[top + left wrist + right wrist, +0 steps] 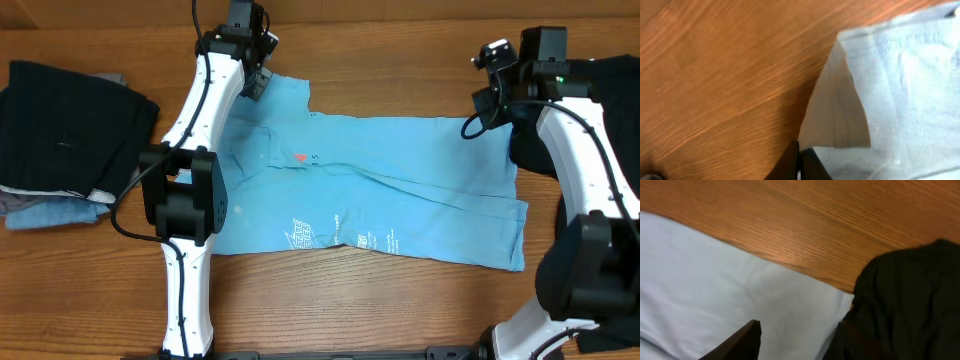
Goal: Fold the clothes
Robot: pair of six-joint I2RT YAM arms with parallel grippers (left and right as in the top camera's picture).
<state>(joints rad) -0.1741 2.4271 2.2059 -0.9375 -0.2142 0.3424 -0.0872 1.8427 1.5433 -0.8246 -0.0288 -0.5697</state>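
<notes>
Sky-blue T-shirt [400, 180] is laid flat across the middle of the tabletop [400, 310].
A sleeve hem corner is pinched by the left fingers [790, 165], while the right fingers [747, 342] are held spread over the opposite edge, just beside a black shirt [910, 300].

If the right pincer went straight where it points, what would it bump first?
Probably the blue T-shirt: the open right pincer points at its corner, with the black shirt just beside. Depth is unclear.
</notes>
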